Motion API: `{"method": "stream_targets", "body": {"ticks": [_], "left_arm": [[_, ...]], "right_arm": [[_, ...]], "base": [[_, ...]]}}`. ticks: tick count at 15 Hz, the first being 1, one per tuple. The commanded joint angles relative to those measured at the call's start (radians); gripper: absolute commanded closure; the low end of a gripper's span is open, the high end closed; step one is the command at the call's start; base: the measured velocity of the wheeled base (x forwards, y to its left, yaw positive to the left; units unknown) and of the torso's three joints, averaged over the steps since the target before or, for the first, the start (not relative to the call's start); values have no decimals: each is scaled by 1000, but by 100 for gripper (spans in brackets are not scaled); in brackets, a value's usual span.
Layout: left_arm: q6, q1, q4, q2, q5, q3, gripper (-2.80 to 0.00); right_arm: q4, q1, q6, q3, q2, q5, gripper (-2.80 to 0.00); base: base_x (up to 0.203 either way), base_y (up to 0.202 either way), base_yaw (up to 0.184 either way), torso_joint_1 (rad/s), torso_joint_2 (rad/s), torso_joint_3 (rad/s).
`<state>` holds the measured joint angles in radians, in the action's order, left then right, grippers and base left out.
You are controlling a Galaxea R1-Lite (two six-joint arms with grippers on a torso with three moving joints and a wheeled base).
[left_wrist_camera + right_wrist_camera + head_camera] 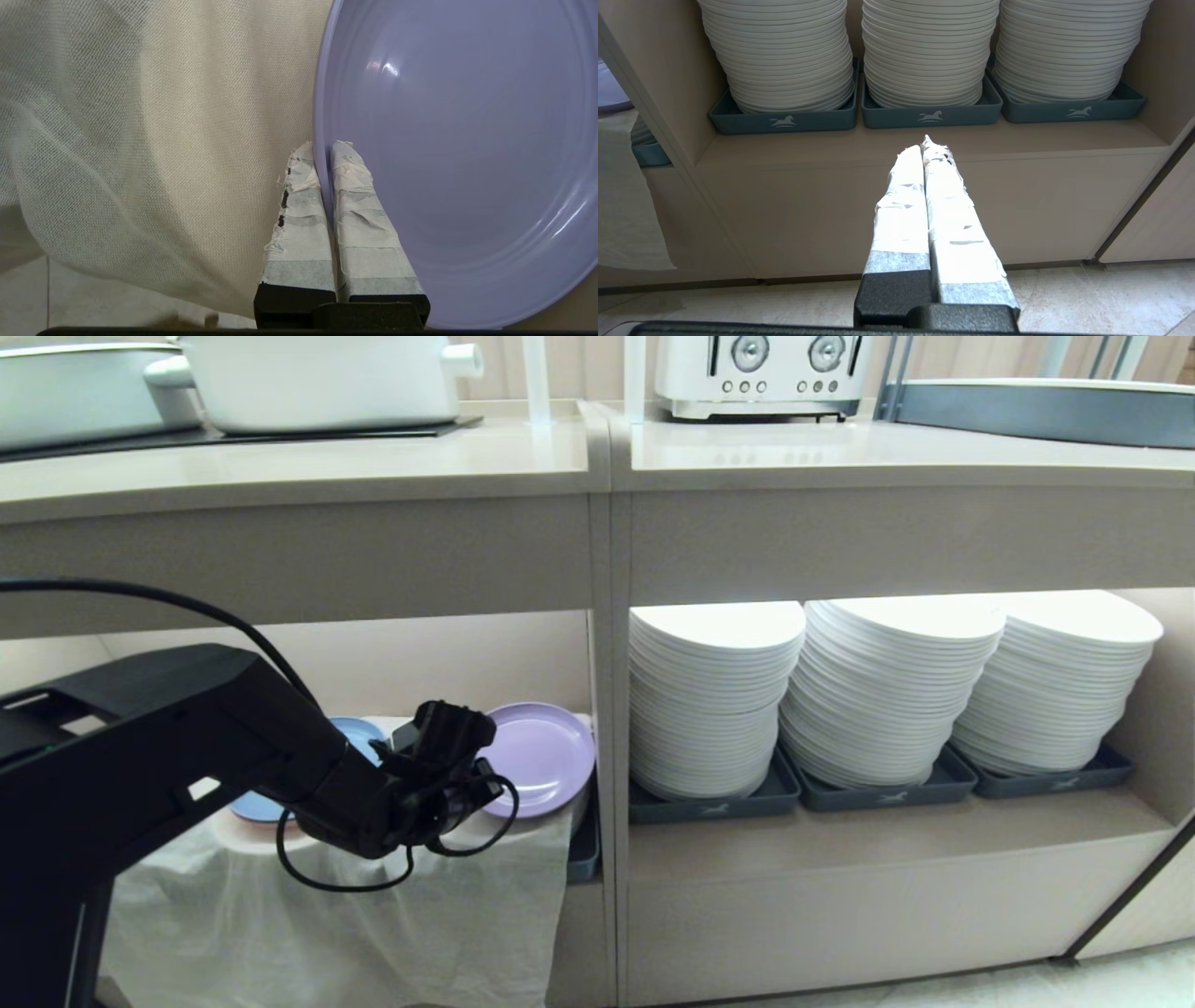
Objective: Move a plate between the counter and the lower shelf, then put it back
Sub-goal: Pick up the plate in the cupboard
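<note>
Pinching the near rim of the plate (458,154) between its taped fingers (299,219), the left tool (481,775) sits left of centre in the head view, clenched on the lavender plate that lies on the draped white cloth (355,915) in the lower shelf (411,658), with a light blue plate (359,733) just left behind the arm. Right of the divider, three tall stacks of white plates (887,686) stand in dark trays (714,803). Above, the worktop (308,467) carries white pots (327,378), and the right tool (927,149) hangs shut and empty before the plate stacks.
</note>
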<state>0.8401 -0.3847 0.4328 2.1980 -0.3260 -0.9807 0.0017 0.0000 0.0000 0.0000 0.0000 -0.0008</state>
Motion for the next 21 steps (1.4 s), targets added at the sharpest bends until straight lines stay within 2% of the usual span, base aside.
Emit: {"method": "stream_targets", "body": {"ticks": [1, 8, 11, 21], "left_arm": [[7, -7, 3, -13, -2, 16, 0], [15, -20, 4, -91, -1, 149, 0], [67, -20, 3, -136, -2, 190, 0], [162, -15, 3, -273, -2, 317, 0]], "right_arm": [[0, 0, 0, 0, 0, 1, 0], [0, 0, 0, 0, 0, 0, 0], [0, -1, 0, 0, 0, 0, 0], [0, 0, 0, 0, 0, -1, 0]], "base": [[0, 0, 0, 0, 0, 0], [0, 0, 0, 0, 0, 0], [0, 0, 0, 0, 0, 0], [0, 0, 0, 0, 0, 0]]}}
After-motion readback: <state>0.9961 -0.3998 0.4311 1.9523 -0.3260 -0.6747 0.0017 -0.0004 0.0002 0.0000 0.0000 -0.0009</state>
